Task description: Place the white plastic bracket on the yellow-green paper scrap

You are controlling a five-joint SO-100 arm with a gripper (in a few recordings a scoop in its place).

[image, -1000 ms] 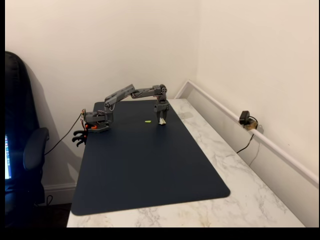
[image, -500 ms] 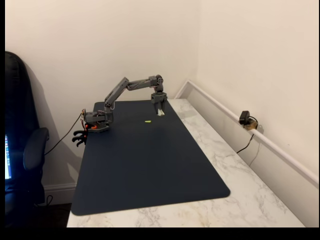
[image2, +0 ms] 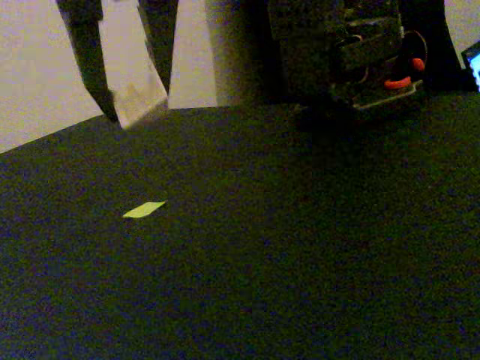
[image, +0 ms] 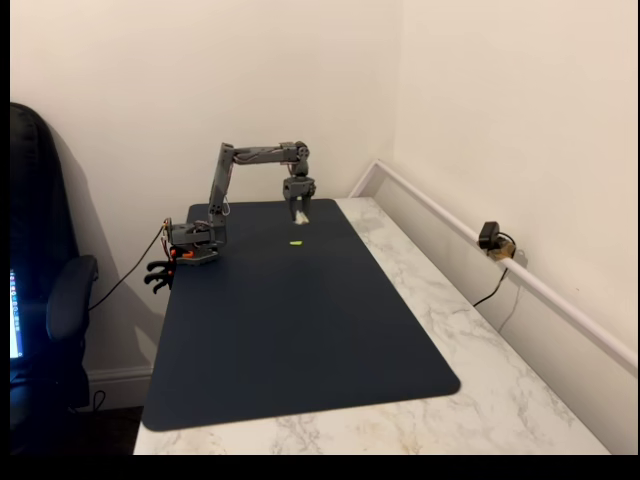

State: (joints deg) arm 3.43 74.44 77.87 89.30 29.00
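Hand: the hand [image: 299,217] hangs in the air, fingers pointing down, clamped on the white plastic bracket [image: 301,217]; in the low fixed view the hand [image2: 136,88] comes in from the top edge with the white piece between its two dark fingers.
Bracket: the white plastic bracket [image2: 139,94] is gripped at the fingertips, its lower end poking out below them, clear of the mat.
Paper: the yellow-green paper scrap [image: 296,243] lies flat on the dark mat [image: 300,320], below the hand in the high fixed view and apart from it; in the low view the paper scrap [image2: 144,209] sits beneath the bracket with open mat between the two.
Arm: the grey arm [image: 250,157] rises from its base, then reaches level to the right, above the far end of the mat.
Base: the arm's base [image: 192,243] stands at the far left corner of the mat, left of the paper scrap.
Table: the marble table [image: 470,330] carries the mat, bare stone showing to the right of it.
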